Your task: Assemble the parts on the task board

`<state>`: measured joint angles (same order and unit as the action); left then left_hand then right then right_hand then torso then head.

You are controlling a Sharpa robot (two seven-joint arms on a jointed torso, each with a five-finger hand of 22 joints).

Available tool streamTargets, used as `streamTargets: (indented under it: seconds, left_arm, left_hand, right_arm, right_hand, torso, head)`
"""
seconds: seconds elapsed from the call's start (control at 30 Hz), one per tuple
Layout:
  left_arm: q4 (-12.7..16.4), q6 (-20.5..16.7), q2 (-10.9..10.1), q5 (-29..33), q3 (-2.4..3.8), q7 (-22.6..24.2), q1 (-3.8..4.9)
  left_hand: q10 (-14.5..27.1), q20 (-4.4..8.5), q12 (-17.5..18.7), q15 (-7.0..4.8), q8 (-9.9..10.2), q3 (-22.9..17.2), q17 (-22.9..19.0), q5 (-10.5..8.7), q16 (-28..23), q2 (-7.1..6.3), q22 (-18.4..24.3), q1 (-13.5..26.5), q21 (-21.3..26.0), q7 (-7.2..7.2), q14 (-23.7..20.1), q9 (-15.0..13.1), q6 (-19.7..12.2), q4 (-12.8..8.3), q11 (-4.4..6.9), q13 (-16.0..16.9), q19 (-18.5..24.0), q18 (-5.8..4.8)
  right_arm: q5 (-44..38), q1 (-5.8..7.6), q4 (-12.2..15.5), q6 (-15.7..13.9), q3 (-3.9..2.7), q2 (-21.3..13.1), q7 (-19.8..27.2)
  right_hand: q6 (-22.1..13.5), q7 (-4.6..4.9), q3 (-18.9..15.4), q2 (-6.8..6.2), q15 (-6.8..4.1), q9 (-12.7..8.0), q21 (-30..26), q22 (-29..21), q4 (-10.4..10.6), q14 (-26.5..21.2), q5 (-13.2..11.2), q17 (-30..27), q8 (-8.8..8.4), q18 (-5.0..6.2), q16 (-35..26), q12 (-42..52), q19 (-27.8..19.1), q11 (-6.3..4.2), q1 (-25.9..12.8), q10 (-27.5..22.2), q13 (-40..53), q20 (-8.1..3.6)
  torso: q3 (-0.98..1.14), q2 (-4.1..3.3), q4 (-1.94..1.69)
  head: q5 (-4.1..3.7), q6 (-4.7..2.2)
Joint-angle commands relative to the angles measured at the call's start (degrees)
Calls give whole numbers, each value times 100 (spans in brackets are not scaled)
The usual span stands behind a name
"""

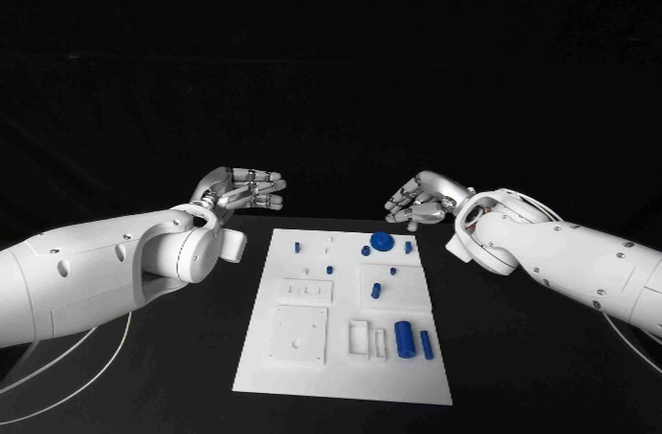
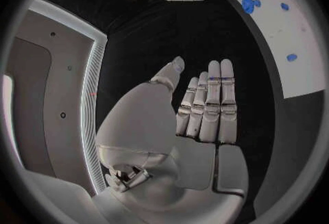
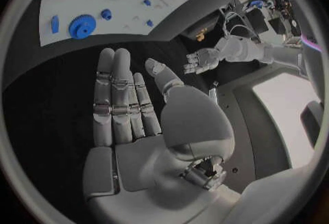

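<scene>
The white task board (image 1: 345, 377) lies in the middle of the black table. A blue gear (image 1: 381, 239) stands near its far edge, with small blue pegs (image 1: 297, 248) around it. A blue cylinder (image 1: 405, 339) and a thinner blue pin (image 1: 427, 344) lie near the front right. My left hand (image 1: 243, 189) hovers beyond the board's far left corner, fingers straight and apart, holding nothing. My right hand (image 1: 425, 201) hovers past the far right corner, likewise flat and empty. The left wrist view shows the left hand (image 2: 205, 106) with the board (image 2: 301, 43) beside it. The right wrist view shows the right hand (image 3: 126, 101) and the gear (image 3: 81, 26).
White rectangular blocks (image 1: 301, 334) and recessed slots (image 1: 368, 338) sit on the board's near half. Black table (image 1: 538, 358) surrounds the board on all sides. White cables (image 1: 83, 358) hang below my left arm.
</scene>
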<state>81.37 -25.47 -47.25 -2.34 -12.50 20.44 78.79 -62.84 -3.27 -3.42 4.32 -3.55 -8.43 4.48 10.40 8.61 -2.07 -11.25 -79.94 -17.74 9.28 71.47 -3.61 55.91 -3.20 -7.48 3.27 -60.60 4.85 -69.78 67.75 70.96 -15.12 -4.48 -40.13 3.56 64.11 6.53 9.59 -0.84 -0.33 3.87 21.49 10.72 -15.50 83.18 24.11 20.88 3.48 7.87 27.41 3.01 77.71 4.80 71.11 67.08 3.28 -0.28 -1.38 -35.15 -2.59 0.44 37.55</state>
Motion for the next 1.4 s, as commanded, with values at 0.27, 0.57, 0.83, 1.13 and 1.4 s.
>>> streamTargets:
  seconds: [0.27, 0.57, 0.83, 1.13, 1.4]
  left_arm:
    - [467, 458, -189, -134, 97, -38, 80]
    - [696, 523, -284, -134, 161, -70, 191]
    - [801, 532, -338, -140, 178, -91, 261]
    - [847, 541, -373, -151, 183, -112, 312]
    - [885, 546, -407, -165, 184, -127, 342]
  left_hand:
    - [102, -33, 5, 27, -1, 289, -2, -104, 51, 47, -57, 49, -122, -6, 24, 1, -104, -78, -20, 7, 103, -25]
    - [142, -36, 2, 28, 0, 370, 1, -143, 67, 59, -48, 55, -132, -3, 28, 2, -140, -85, -25, 9, 96, -24]
    - [167, -38, 3, 29, 1, 401, 2, -157, 74, 56, -40, 54, -132, 0, 27, 3, -168, -79, -30, 8, 90, -23]
    - [174, -42, 2, 33, 2, 420, 1, -162, 74, 51, -30, 51, -127, 3, 20, 4, -189, -72, -33, 9, 91, -24]
    - [183, -45, 3, 35, 3, 434, 1, -163, 76, 50, -19, 50, -121, 4, 16, 5, -209, -59, -35, 8, 89, -24]
  right_arm:
    - [-2321, 12, 126, 165, -4, 183, -766]
    - [-2965, 12, 107, 213, -4, 348, -1007]
    - [-3351, 7, 86, 254, -2, 423, -1184]
    - [-3594, -24, 65, 339, 17, 475, -1318]
    - [-3683, -80, 3, 392, 29, 503, -1366]
  right_hand:
    - [30, -5, 573, -372, -38, 2, 1372, 1335, -14, 15, -420, 1275, 13, 117, 2056, 29, 372, -8, -26, -76, 8, -164]
    - [4, -21, 728, -494, -22, 1, 1437, 1662, 53, -11, -604, 1166, 9, 149, 2240, 28, 343, 5, 13, -135, 8, -143]
    - [-5, -22, 905, -622, -11, 1, 1386, 1868, 161, -27, -806, 1082, 9, 159, 2336, 28, 350, 14, 76, -166, 8, -129]
    - [-5, -20, 1124, -742, -3, 1, 1240, 2186, 285, -45, -942, 1015, 7, 163, 2429, 29, 385, 16, 122, -170, 10, -120]
    - [3, -24, 1209, -793, -7, 2, 1103, 2397, 332, -56, -1000, 993, 9, 166, 2445, 28, 424, 14, 139, -157, 8, -124]
  torso:
    - [-73, -303, -206]
    - [-110, -502, -271]
    - [-106, -604, -280]
    - [-102, -683, -303]
    - [-94, -738, -307]
  head:
    - [-183, -99]
    - [-259, -191]
    - [-288, -244]
    - [-307, -277]
    - [-300, -288]
